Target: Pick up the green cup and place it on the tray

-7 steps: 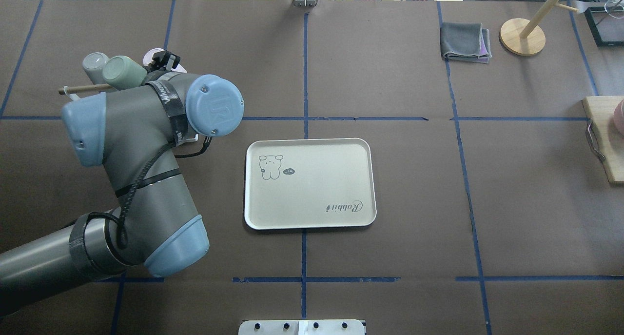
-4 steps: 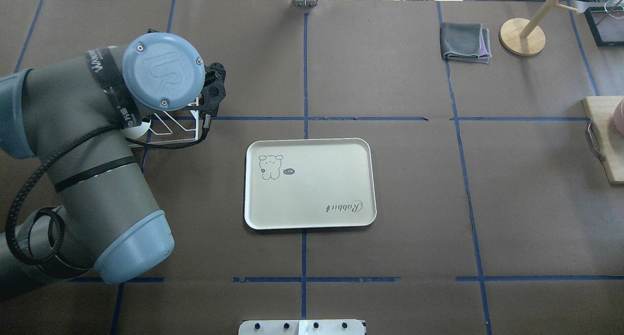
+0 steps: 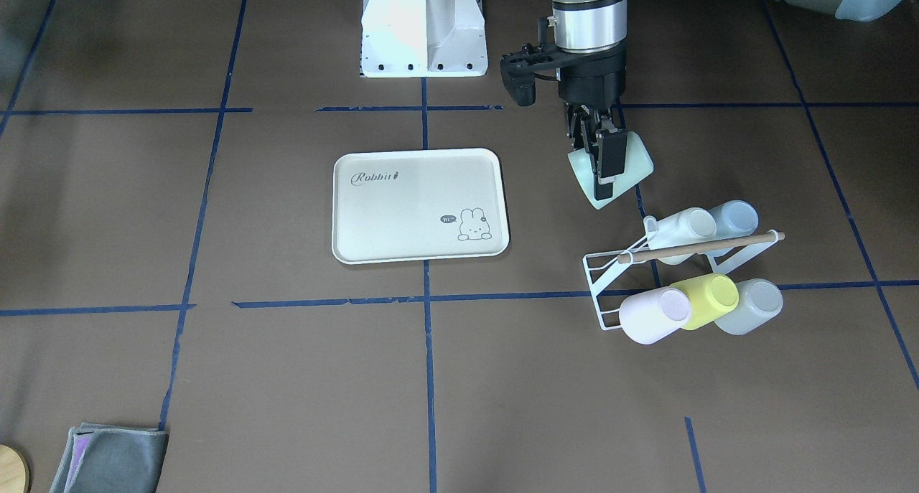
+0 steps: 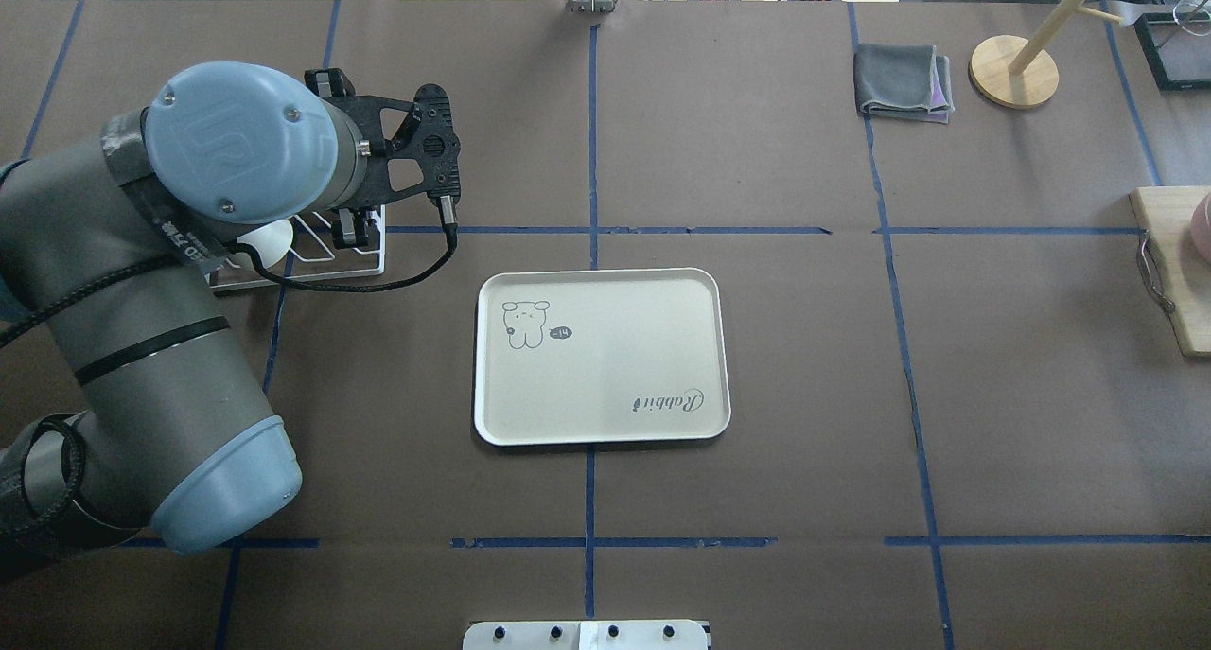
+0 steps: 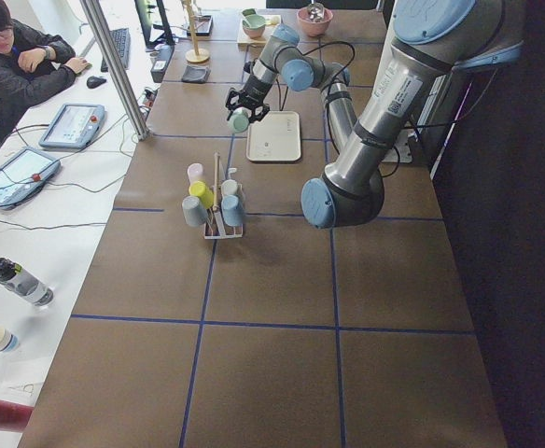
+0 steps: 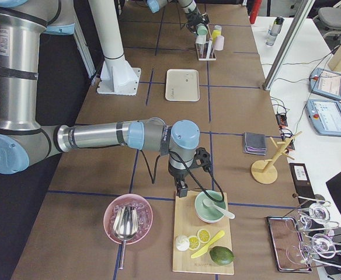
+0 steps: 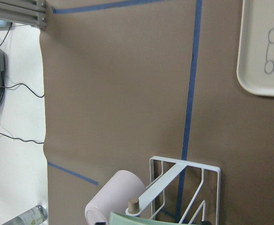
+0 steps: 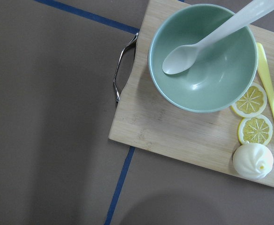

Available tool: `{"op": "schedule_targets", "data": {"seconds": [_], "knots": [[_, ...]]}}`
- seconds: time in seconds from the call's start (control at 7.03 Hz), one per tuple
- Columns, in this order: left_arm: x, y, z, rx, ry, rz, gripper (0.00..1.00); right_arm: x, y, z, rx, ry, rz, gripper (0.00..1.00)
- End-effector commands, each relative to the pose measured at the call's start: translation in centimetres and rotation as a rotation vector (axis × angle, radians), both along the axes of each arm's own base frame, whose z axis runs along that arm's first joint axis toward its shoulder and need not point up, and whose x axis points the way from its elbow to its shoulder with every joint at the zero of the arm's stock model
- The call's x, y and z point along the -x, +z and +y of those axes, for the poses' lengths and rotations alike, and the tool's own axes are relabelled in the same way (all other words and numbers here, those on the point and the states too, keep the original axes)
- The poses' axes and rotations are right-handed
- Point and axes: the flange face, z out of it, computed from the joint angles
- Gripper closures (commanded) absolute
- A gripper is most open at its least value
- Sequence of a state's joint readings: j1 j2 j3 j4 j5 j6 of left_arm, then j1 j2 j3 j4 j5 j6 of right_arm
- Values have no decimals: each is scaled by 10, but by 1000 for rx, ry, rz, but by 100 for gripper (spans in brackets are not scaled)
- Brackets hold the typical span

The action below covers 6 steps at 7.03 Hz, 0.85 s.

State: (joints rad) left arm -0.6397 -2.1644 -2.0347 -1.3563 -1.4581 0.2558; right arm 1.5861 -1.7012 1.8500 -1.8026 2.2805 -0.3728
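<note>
The long worktop point(image 3: 215, 378) is covered in brown paper and marked into squares with blue tape. A person point(image 5: 16, 70) sits at the white desk along its far side.

The left pincer point(image 3: 602, 171) points down, its fingers closed on the wall of the green cup point(image 3: 635, 164). The cup hangs tilted above the worktop, clear of the white wire rack point(image 3: 594, 281) and off to one side of the tray point(image 3: 402, 213). In the front-facing view it sits between the two, nearer the rack. The tray lies flat near the middle of the worktop, with the rabbit drawing in one corner and the "Rabbit" script in the opposite one.

The rack has a wooden dowel point(image 3: 703, 247) across its top. Other cups lean on its pegs: a yellow cup point(image 3: 711, 299) between a lilac cup point(image 3: 650, 315) and a greyish one point(image 3: 754, 305), with a white cup point(image 3: 686, 227) and a pale blue cup point(image 3: 734, 217) behind them.

At the other end of the worktop the right pincer point(image 6: 181, 189) hangs over the edge of a wooden board point(image 8: 165, 131). The board holds a mint bowl point(image 8: 202, 70) with a white spoon point(image 8: 184, 58) in it, next to some lemon slices point(image 8: 254, 129). I cannot tell whether that pincer is wide or closed, because its fingers show too small. A folded grey cloth point(image 4: 902, 82) lies well away from the tray.
</note>
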Motion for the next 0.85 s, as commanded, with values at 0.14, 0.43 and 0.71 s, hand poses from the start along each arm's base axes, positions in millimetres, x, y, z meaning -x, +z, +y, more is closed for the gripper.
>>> {"op": "schedule_targets", "data": {"seconds": [0.14, 0.43, 0.71], "knots": [[-4, -11, 11, 77, -146, 366, 34, 0, 0, -1, 0, 0, 1, 0], [-7, -21, 14, 123, -205, 551, 34, 0, -1, -1, -2, 0, 1, 0], [-28, 12, 31, 189, -221, 795, 34, 0, 0, -1, 1, 0, 1, 0]]}}
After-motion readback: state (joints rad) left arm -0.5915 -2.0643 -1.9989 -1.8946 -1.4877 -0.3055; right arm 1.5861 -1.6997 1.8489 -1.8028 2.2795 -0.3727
